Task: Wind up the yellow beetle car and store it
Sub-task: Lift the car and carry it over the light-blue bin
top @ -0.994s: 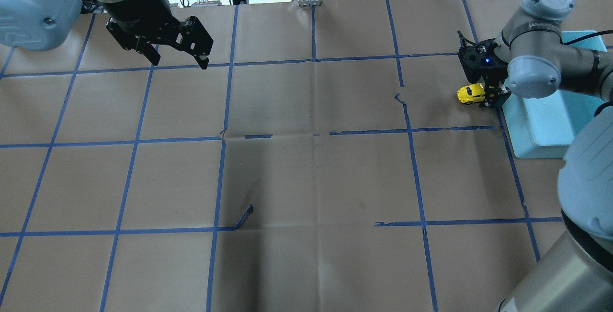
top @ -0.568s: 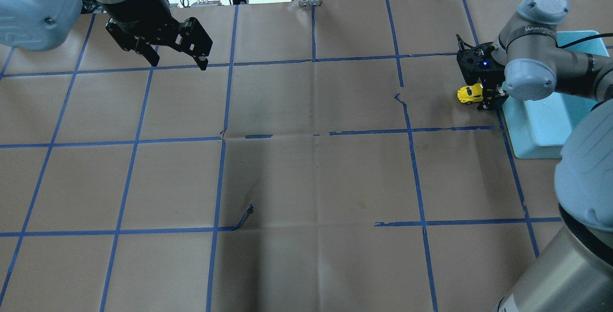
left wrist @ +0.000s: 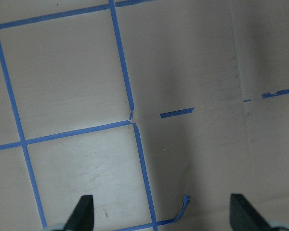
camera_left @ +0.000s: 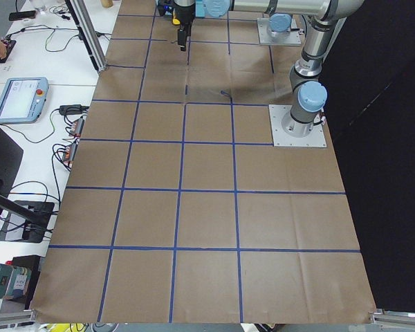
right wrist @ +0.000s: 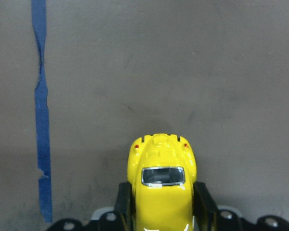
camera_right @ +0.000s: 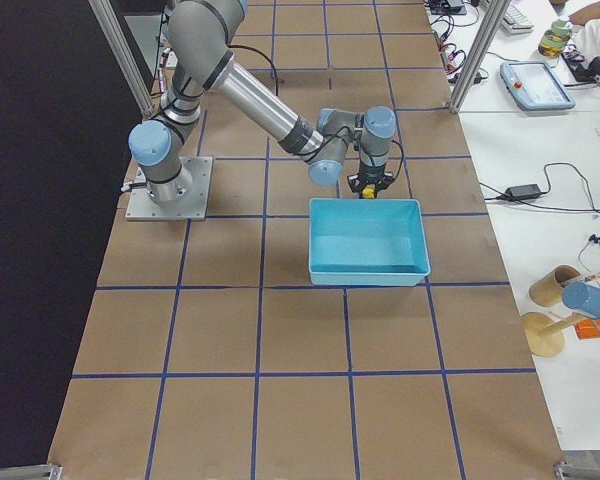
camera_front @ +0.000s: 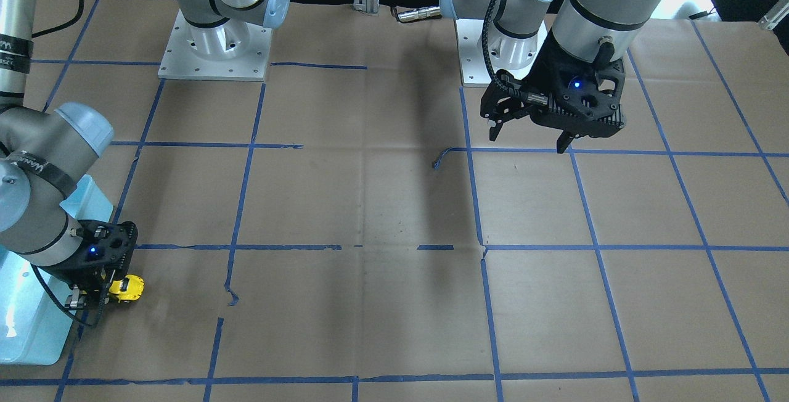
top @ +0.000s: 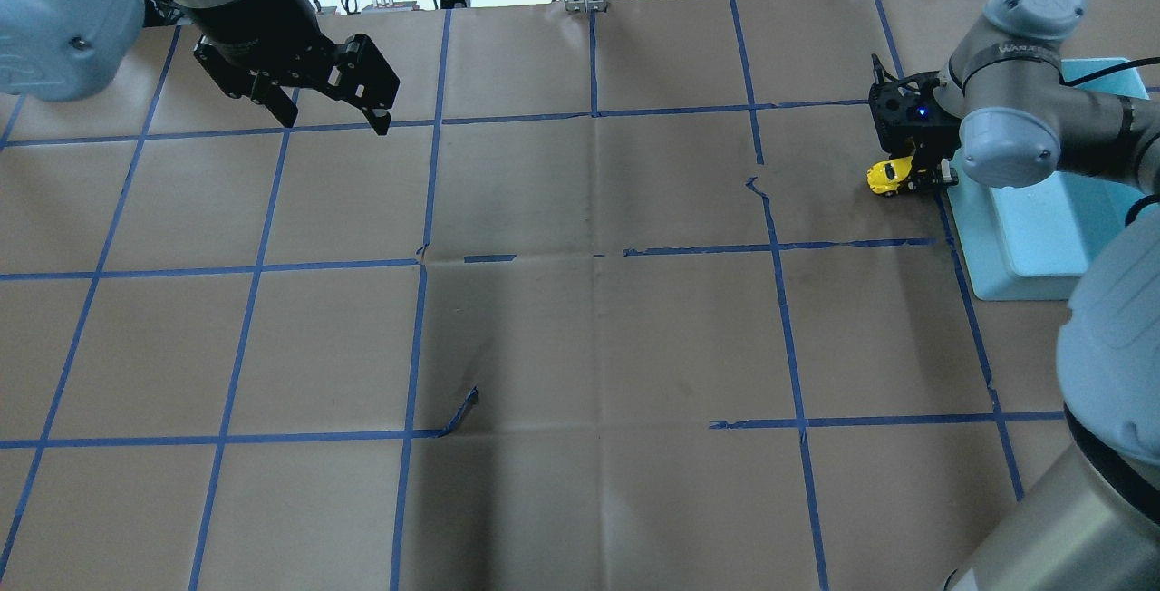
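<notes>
Wrist bent down, right claw [right wrist: 163, 204] pinches yellow beetle car [right wrist: 161, 161]; left claw [top: 337, 120] hovers spread.

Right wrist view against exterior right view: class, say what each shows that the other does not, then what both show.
Only the right wrist view: the car close up, with its window and red dots, the fingers pressed to both its sides, and a blue tape line beside it.
Only the exterior right view: the blue bin close beside the right gripper, the whole right arm, and a pendant.
Both: the car shut in the right gripper, with brown paper below.
</notes>
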Robot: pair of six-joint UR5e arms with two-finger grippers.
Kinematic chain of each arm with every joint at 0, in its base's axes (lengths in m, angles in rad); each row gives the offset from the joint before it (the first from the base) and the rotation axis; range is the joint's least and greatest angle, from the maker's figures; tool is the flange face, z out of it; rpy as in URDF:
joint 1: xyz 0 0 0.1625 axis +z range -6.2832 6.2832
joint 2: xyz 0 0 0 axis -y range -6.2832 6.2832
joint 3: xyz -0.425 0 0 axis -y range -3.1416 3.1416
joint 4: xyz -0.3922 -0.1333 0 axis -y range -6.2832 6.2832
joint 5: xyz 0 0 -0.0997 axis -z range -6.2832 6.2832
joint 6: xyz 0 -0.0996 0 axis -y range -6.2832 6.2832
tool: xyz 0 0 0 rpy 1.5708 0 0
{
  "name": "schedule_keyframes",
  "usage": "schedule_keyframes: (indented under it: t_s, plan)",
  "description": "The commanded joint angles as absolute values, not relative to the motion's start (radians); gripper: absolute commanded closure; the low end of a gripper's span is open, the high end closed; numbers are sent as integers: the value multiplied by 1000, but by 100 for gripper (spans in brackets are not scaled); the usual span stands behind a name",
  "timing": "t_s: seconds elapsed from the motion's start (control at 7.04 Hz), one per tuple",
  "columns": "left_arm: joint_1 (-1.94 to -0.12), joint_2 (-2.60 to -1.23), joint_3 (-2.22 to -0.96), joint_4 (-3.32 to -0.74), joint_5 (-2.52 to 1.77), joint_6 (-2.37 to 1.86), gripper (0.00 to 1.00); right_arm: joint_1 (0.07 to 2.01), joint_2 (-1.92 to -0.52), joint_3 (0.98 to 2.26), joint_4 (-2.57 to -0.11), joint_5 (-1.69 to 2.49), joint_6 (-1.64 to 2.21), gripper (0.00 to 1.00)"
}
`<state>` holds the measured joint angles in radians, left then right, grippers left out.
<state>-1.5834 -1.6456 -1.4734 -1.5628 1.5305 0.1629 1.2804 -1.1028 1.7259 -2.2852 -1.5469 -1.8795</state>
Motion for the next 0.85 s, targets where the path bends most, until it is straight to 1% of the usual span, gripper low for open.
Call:
schedule_keyframes:
  t_s: [0.0,0.28,0.43,0.71]
  plan:
    - [-1575,-1623,-1476,-1589,1552,164,1,1310,-1210,1707,-2190,-1479,-1769,93]
    - [-1577,-1627,-1477,-1583,1545,166,1,1313,-1216,1637,-2162,-1489,-1759,93]
    - [-1577,-1626,-1479,-1582,1546,164,1,1286,-1219,1612,-2087,-1493,-1775,93]
    - [-1578,-1620,-1477,-1582,1543,161,1,1188,-1229,1600,-2060,-1512,-1856,93]
